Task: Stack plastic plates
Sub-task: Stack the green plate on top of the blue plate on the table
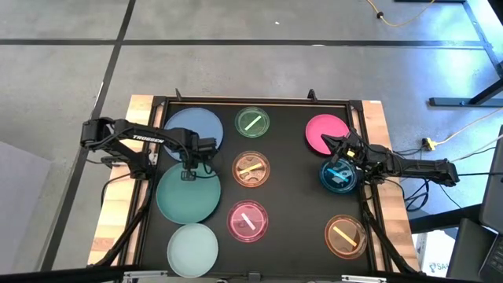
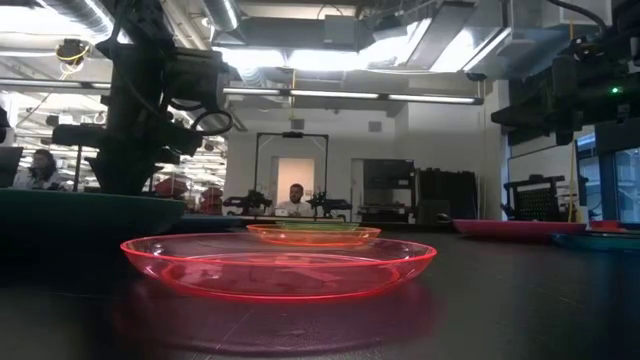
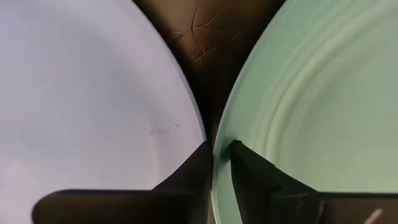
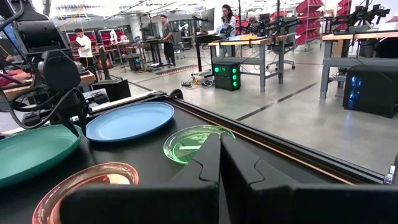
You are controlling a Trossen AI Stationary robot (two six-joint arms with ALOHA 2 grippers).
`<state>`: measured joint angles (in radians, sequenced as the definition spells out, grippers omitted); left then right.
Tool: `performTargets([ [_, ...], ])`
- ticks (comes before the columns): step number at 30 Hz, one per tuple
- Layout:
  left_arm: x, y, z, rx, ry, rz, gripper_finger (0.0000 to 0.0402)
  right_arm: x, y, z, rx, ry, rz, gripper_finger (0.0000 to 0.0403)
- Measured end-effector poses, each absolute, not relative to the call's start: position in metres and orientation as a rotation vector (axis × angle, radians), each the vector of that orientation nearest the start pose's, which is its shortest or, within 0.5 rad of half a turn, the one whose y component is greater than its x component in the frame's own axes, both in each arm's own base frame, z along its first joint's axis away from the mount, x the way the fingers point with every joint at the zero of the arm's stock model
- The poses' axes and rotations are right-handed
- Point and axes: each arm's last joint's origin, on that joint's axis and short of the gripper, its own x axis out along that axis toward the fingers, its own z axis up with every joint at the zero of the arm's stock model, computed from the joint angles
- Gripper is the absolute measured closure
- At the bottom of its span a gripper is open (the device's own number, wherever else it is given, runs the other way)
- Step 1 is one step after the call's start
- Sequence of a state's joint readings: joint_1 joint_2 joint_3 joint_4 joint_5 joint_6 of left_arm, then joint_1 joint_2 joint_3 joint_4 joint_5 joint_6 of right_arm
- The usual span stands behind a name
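My left gripper (image 1: 189, 173) is shut on the far rim of the large teal plate (image 1: 189, 196), in the gap between it and the large blue plate (image 1: 192, 130). The pale mint plate (image 1: 192, 248) lies nearer. My right gripper (image 1: 336, 151) is shut and empty, raised over the table's right side, above a small blue plate (image 1: 338, 177) and next to the pink plate (image 1: 324, 132). Its fingers (image 4: 211, 155) point level toward the table's left. The small green (image 1: 252, 123), orange (image 1: 251, 169) and translucent pink (image 1: 247, 220) plates lie flat down the middle. My left gripper pinches the teal plate's far rim (image 3: 219, 134) between its two fingers, one finger (image 3: 196, 165) outside the rim on the blue plate's side, the other (image 3: 249, 165) inside on the plate's upper face. The fingers come from above, pointing down. Whether the rim is raised I cannot tell.
Another orange plate (image 1: 346, 236) lies at the near right. The black mat's raised frame (image 1: 259, 100) borders the work area, with wooden table edges (image 1: 118, 212) outside it. Benches and people show in the room beyond.
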<state>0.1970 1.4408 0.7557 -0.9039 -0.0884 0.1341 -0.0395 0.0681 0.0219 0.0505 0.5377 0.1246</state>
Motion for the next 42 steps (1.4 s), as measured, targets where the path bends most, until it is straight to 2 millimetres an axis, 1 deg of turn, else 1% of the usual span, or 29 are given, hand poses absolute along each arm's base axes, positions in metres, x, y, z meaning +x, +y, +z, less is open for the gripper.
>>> performTargets([
  [4,0.21,0.045,0.168,-0.001,1.612,0.134,0.0351,0.096,-0.019,0.17,0.122,-0.04,-0.573,0.0398],
  [9,0.22,0.047,0.18,-0.02,1.558,0.166,0.0344,0.097,-0.017,0.17,0.122,-0.031,-0.515,0.0398],
  [16,0.224,0.047,0.186,-0.065,1.527,0.192,0.029,0.097,-0.017,0.17,0.122,-0.034,-0.516,0.0398],
  [19,0.225,0.046,0.186,-0.078,1.524,0.182,0.0275,0.097,-0.017,0.17,0.121,-0.034,-0.516,0.0398],
  [28,0.229,0.038,0.186,-0.032,1.49,0.146,0.0275,0.097,-0.017,0.17,0.12,-0.034,-0.516,0.0398],
  [35,0.234,0.035,0.187,0.095,1.461,0.089,0.0276,0.097,-0.017,0.17,0.12,-0.034,-0.516,0.0398],
  [39,0.24,0.034,0.188,0.151,1.402,0.052,0.0276,0.097,-0.017,0.17,0.12,-0.033,-0.517,0.0398],
  [42,0.248,0.035,0.188,0.186,1.311,0.044,0.0276,0.097,-0.017,0.17,0.12,-0.034,-0.517,0.0398],
])
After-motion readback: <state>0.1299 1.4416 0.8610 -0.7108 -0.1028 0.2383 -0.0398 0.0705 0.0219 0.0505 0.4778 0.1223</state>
